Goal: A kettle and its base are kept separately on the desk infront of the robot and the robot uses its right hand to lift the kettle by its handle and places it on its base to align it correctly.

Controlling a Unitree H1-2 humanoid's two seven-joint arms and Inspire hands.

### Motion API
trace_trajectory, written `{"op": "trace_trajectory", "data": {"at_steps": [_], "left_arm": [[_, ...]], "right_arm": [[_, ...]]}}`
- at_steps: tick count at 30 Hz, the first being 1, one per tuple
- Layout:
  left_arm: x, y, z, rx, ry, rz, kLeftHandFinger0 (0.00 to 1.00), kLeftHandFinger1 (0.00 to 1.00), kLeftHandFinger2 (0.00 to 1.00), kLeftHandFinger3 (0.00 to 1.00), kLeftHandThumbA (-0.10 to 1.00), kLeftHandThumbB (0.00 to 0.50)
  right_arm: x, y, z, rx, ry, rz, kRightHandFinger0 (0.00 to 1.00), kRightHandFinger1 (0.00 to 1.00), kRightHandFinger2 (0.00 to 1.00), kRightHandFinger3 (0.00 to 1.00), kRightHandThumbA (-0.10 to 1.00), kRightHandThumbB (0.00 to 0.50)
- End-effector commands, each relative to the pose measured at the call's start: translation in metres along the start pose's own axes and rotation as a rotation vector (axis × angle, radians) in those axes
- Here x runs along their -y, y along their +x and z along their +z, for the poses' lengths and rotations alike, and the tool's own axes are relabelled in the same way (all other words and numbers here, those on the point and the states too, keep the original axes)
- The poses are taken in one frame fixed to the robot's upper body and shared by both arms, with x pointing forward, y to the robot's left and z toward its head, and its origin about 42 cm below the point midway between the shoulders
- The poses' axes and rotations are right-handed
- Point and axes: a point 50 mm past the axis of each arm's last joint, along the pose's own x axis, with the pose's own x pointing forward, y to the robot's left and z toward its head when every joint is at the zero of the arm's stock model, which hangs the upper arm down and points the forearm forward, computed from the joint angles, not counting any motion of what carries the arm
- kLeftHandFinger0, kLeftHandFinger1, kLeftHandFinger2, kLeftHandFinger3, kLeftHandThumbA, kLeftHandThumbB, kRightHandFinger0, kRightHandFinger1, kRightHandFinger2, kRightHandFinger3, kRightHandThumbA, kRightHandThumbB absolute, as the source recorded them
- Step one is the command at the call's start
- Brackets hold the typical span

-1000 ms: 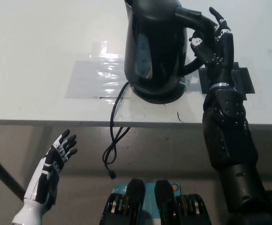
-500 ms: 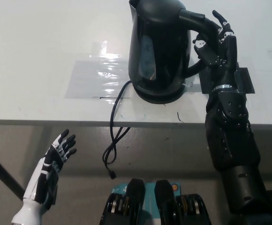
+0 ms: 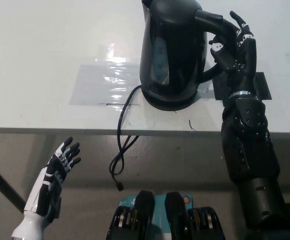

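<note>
The fingers [image 3: 237, 30] of the black right hand [image 3: 232, 47] are half-curled, with the handle passing between them and the thumb; they still grip it. Outward from there, the handle arcs back into the kettle [image 3: 172, 50], which stands upright close to the near edge of the worktop [image 3: 45, 60]. Its foot sits on a round dark disc that I take to be the base [image 3: 171, 102], the two looking concentric as far as the rim shows. A black cord [image 3: 121, 145] runs from the base at about seven o'clock, over the near edge of the worktop, and hangs loose below. A clear taped sheet [image 3: 105, 82] lies at the kettle's nine o'clock, a black mat [image 3: 262, 85] at its three o'clock under the right wrist.

By my reading the placing is still under way, with the right hand holding the kettle and setting it in place.

The white left hand [image 3: 60, 165] rests low at seven o'clock, below the worktop, fingers apart and empty.
</note>
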Motion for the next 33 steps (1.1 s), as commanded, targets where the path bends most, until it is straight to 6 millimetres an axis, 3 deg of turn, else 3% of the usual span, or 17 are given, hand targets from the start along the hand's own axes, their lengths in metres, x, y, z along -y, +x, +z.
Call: {"op": "trace_trajectory", "data": {"at_steps": [1, 29, 33], "left_arm": [[-0.006, 0.004, 0.01, 0.04, 0.01, -0.004, 1.0, 1.0, 1.0, 1.0, 1.0, 0.119], [-0.007, 0.006, 0.012, 0.05, 0.007, -0.007, 1.0, 1.0, 1.0, 1.0, 1.0, 0.104], [-0.007, 0.007, 0.013, 0.047, 0.013, -0.011, 1.0, 1.0, 1.0, 1.0, 1.0, 0.114]], "right_arm": [[-0.016, 0.013, 0.045, 0.194, 0.071, 0.036, 0.0, 0.37, 0.75, 0.82, -0.1, 0.055], [-0.027, 0.008, 0.025, 0.157, 0.073, 0.049, 0.0, 0.34, 0.76, 0.84, -0.1, 0.041], [-0.031, 0.006, 0.021, 0.151, 0.038, 0.042, 0.0, 0.34, 0.75, 0.84, -0.1, 0.067]]}}
